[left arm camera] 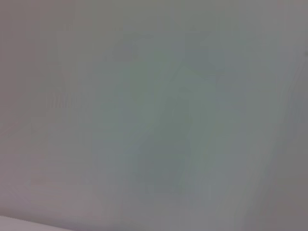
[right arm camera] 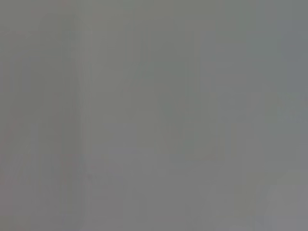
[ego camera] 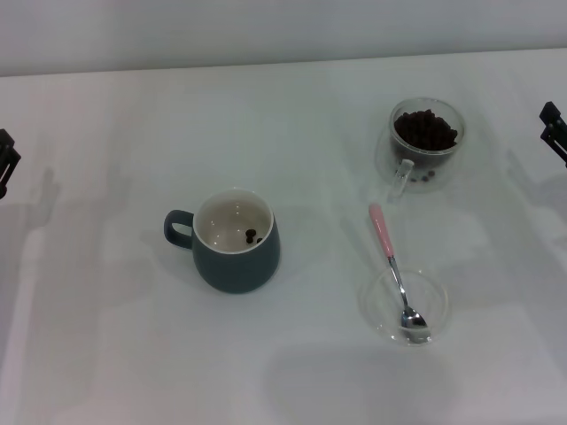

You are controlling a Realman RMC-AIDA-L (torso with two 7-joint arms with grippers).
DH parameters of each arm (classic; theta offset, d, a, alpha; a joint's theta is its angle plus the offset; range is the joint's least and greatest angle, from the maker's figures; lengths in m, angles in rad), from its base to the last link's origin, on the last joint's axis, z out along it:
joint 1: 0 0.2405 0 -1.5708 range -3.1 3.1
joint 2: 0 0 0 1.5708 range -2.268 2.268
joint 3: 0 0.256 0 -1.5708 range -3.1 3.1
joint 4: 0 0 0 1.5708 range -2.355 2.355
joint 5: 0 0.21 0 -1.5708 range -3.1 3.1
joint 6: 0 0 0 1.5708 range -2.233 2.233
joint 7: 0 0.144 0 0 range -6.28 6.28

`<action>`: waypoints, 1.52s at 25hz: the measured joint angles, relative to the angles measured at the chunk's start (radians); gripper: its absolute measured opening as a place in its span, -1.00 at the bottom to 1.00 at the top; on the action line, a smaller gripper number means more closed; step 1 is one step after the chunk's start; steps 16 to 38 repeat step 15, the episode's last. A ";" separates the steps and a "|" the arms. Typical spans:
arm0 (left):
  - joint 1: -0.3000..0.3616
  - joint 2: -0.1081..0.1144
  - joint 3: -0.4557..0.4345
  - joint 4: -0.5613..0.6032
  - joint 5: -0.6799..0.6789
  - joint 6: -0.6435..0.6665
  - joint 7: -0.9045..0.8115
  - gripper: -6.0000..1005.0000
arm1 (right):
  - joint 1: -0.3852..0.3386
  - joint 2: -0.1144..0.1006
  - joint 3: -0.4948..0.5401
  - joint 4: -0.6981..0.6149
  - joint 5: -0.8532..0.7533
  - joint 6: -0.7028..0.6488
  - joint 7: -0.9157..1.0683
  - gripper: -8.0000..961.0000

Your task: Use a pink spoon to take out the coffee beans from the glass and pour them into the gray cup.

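Observation:
The gray cup (ego camera: pixel 232 243) stands left of the table's middle, handle to the left, with a few coffee beans (ego camera: pixel 252 235) on its cream inside. At the back right the glass (ego camera: pixel 426 142) holds a heap of coffee beans (ego camera: pixel 426 129). The pink spoon (ego camera: pixel 393 263) lies in front of it, its metal bowl resting in a flat clear dish (ego camera: pixel 406 306). My left gripper (ego camera: pixel 5 161) shows only at the left edge and my right gripper (ego camera: pixel 555 128) only at the right edge, both far from the objects. The wrist views show almost only blank wall.
The white table (ego camera: pixel 106 336) meets a pale wall along the back. A few loose beans lie inside the glass's outer wall near its base.

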 joint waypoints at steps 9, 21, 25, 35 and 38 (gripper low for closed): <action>0.000 0.000 -0.003 0.000 -0.001 0.000 0.000 0.75 | 0.000 0.000 0.000 -0.001 0.000 0.003 0.000 0.82; -0.003 0.000 -0.005 0.000 -0.002 0.000 0.000 0.75 | 0.000 0.000 0.000 -0.002 0.000 0.004 0.000 0.82; -0.003 0.000 -0.005 0.000 -0.002 0.000 0.000 0.75 | 0.000 0.000 0.000 -0.002 0.000 0.004 0.000 0.82; -0.003 0.000 -0.005 0.000 -0.002 0.000 0.000 0.75 | 0.000 0.000 0.000 -0.002 0.000 0.004 0.000 0.82; -0.003 0.000 -0.005 0.000 -0.002 0.000 0.000 0.75 | 0.000 0.000 0.000 -0.002 0.000 0.004 0.000 0.82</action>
